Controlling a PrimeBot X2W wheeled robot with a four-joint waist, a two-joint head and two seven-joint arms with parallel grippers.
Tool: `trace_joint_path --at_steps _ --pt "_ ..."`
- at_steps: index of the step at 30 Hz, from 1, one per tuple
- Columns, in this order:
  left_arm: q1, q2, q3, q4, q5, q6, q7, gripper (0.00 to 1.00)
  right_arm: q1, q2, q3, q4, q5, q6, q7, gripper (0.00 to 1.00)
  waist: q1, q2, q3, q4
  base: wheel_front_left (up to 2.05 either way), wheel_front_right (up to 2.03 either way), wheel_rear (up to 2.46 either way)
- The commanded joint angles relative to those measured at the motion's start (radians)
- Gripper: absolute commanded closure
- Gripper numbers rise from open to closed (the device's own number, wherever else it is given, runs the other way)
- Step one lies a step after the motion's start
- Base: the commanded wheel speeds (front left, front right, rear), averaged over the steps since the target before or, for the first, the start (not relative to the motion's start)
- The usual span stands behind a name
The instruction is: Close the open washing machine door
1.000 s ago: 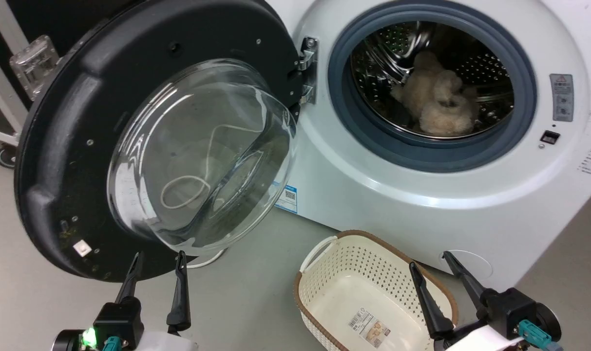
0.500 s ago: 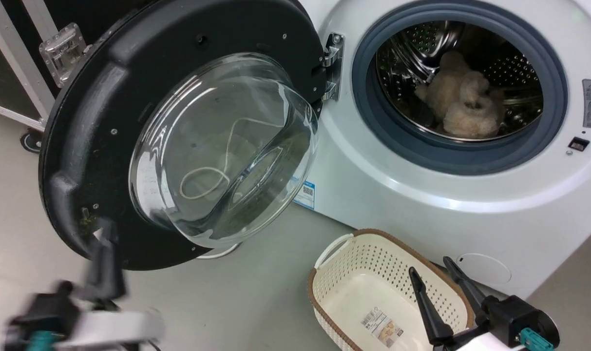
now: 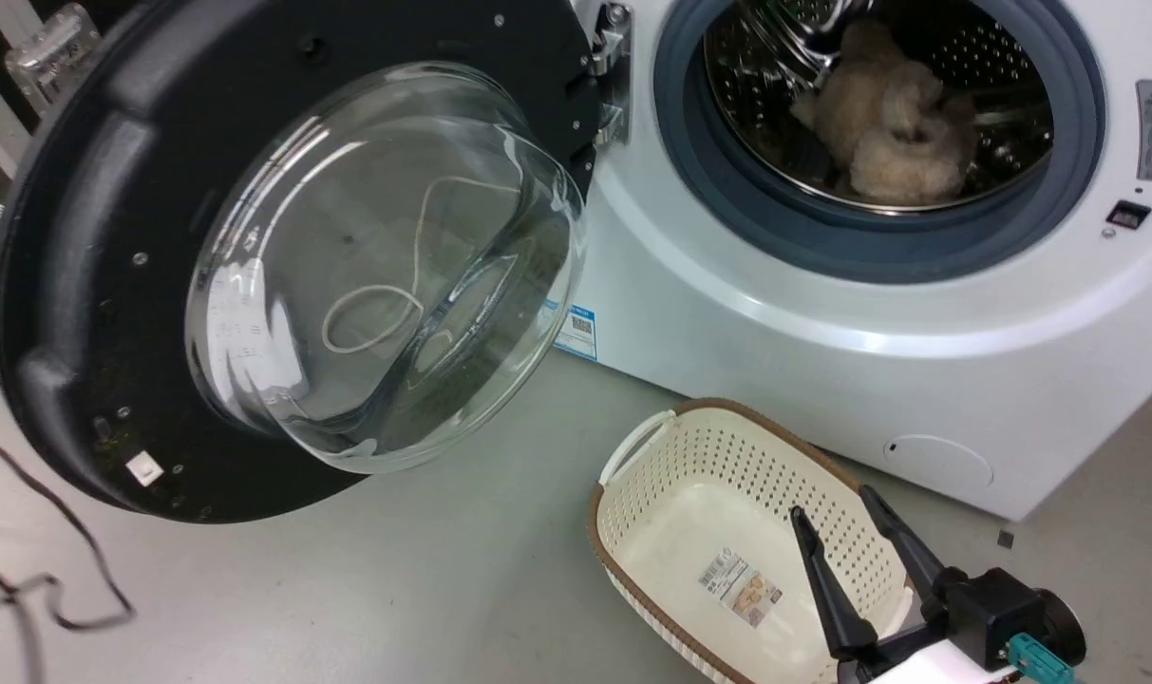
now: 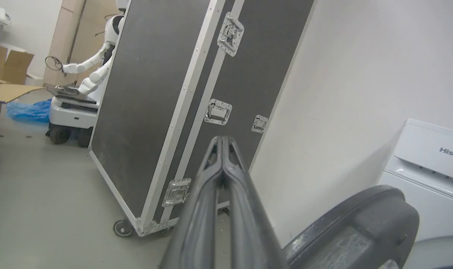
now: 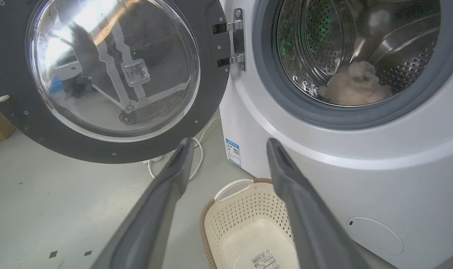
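Washing machine door (image 4: 353, 228) stands near left pincer (image 4: 222, 139).

This looks like a robot lab or workroom. The washing machine (image 3: 822, 332) stands on a bare grey floor (image 3: 462, 579) by a plain white wall (image 4: 342, 74). Beside the washing machine is a big black case (image 4: 151, 93) on wheels, with metal edges. Past the case, farther from the washing machine, are another white robot (image 4: 88, 74) and cardboard boxes (image 4: 9, 63).

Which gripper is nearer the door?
Left. The left gripper is shut beside the door, at its outer rim; the right gripper hangs open above the basket, apart from it.
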Motion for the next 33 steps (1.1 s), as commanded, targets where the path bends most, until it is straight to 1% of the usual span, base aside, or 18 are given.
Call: trace_joint_path --at_steps 1,3,6,9,11,15,18,22,26,30,33 --pt "-0.046 0.033 0.03 0.053 -0.055 0.011 0.06 1.0 -0.017 -0.01 0.006 0.003 0.012 0.001 -0.012 0.0 -0.0001 0.0 0.014 -0.008 0.0 0.0 0.0" --pt "-0.1 0.073 0.065 0.118 -0.113 0.021 0.117 1.0 -0.021 -0.016 0.013 0.004 0.016 0.001 -0.016 0.0 -0.0001 0.0 0.023 -0.01 0.0 0.0 0.0" --pt "-0.159 0.108 0.099 0.221 -0.197 0.043 0.218 1.0 -0.026 -0.021 0.022 0.009 0.023 0.001 -0.02 0.0 -0.0001 0.0 0.033 -0.014 0.0 0.0 0.0" --pt "-0.2 0.106 0.111 0.308 -0.286 0.061 0.33 1.0 -0.032 -0.025 0.026 0.01 0.026 0.001 -0.02 0.0 -0.0001 0.0 0.041 -0.02 0.0 0.0 0.0" --pt "-0.224 0.088 0.125 0.355 -0.357 0.081 0.407 1.0 -0.035 -0.028 0.027 0.01 0.027 0.001 -0.02 0.0 -0.0001 0.0 0.046 -0.023 0.0 0.0 0.0" --pt "-0.23 0.063 0.126 0.409 -0.461 0.099 0.561 1.0 -0.042 -0.033 0.029 0.014 0.031 0.001 -0.02 0.0 -0.0001 0.0 0.05 -0.026 0.0 0.0 0.0" --pt "-0.217 0.042 0.13 0.405 -0.525 0.095 0.644 1.0 -0.045 -0.035 0.03 0.017 0.032 0.001 -0.02 0.0 -0.0001 0.0 0.049 -0.03 0.0 0.0 0.0" --pt "-0.169 0.017 0.115 0.367 -0.581 0.079 0.747 1.0 -0.045 -0.034 0.024 0.021 0.032 0.001 -0.02 0.0 -0.0001 0.0 0.043 -0.031 0.0 0.0 0.0" --pt "-0.112 -0.002 0.102 0.308 -0.608 0.06 0.807 1.0 -0.04 -0.03 0.017 0.027 0.031 0.001 -0.02 0.0 -0.0001 0.0 0.027 -0.032 0.0 0.0 0.0" --pt "-0.05 -0.048 0.081 0.244 -0.652 0.05 0.88 1.0 -0.038 -0.022 0.002 0.035 0.03 0.001 -0.02 0.0 -0.0001 0.0 0.0 -0.035 0.0 0.0 0.0" --pt "0.005 -0.093 0.07 0.177 -0.704 0.054 0.945 1.0 -0.036 -0.012 -0.011 0.041 0.029 0.001 -0.02 0.0 -0.0001 0.0 -0.026 -0.044 0.0 0.0 0.0"
